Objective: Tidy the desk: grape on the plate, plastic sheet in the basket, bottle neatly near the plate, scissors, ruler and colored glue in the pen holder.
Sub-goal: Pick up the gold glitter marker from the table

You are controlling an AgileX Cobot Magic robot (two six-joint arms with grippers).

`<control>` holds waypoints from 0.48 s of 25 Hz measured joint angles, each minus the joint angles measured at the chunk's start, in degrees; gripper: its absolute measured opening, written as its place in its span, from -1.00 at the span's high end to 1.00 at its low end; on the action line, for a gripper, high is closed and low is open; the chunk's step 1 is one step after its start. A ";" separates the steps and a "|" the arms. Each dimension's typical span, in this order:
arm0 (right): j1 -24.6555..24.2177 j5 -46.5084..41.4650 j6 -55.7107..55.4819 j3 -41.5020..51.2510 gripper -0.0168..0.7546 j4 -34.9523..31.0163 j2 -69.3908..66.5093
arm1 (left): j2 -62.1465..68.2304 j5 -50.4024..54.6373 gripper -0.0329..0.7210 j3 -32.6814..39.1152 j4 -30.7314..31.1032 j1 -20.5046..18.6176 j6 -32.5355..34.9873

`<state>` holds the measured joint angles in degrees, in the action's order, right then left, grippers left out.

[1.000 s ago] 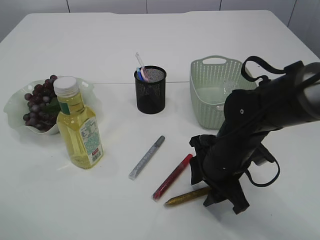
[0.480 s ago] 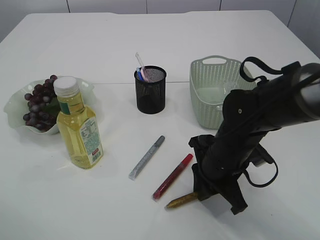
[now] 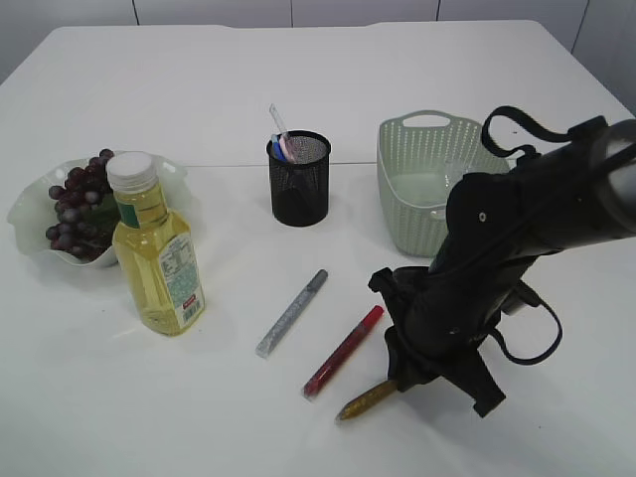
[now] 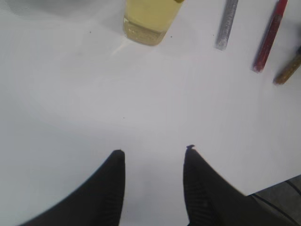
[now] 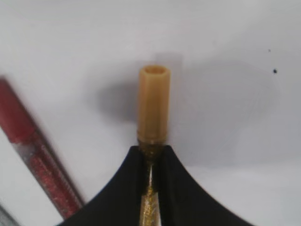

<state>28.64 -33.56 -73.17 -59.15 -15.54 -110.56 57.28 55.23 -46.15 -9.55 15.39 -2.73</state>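
Gripping the gold glue [image 5: 153,106], the right end effector [image 5: 151,157] is clamped low over the desk [image 3: 199,397] beside the red glue [image 3: 344,351]; the left end effector [image 4: 154,157] hangs open, empty

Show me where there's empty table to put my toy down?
Bare table lies behind the pen holder and basket, and in front of the bottle. It's crowded around the three glue pens by the right gripper.
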 joint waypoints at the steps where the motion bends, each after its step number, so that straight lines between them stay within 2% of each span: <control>1: 0.00 -0.14 0.22 0.00 0.83 0.58 0.56 | 0.00 -0.10 0.10 0.00 0.00 0.00 0.00; 8: 0.08 -0.42 5.80 0.00 0.83 11.31 5.58 | 0.00 -0.10 0.10 0.00 0.00 0.00 0.00; 12: 0.08 -0.55 16.14 0.00 0.83 13.57 8.45 | 0.00 -0.10 0.10 0.00 0.00 0.00 0.00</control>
<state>28.72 -34.11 -57.04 -59.14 -1.97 -102.11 57.28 55.13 -46.15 -9.55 15.39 -2.73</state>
